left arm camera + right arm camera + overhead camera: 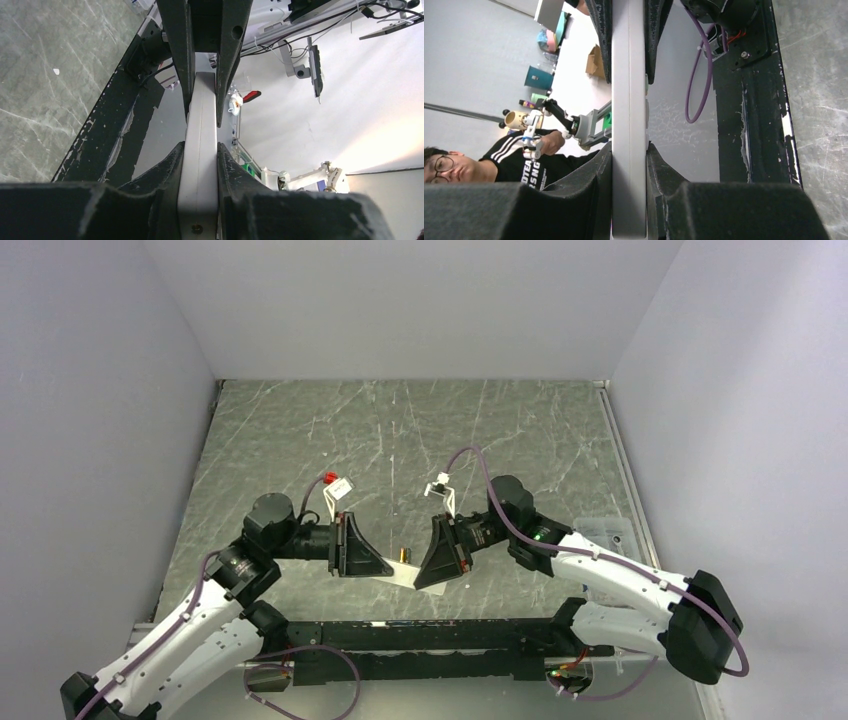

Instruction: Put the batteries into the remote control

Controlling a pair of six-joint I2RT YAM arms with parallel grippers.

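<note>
Remote (402,577) held off the table just beyond the middle of the base rail (420,635). Left gripper (200,150) is clamped on one end of it, right gripper (629,150) clamped on the other, fingers narrow. Two batteries lie slightly farther from the rail.
</note>
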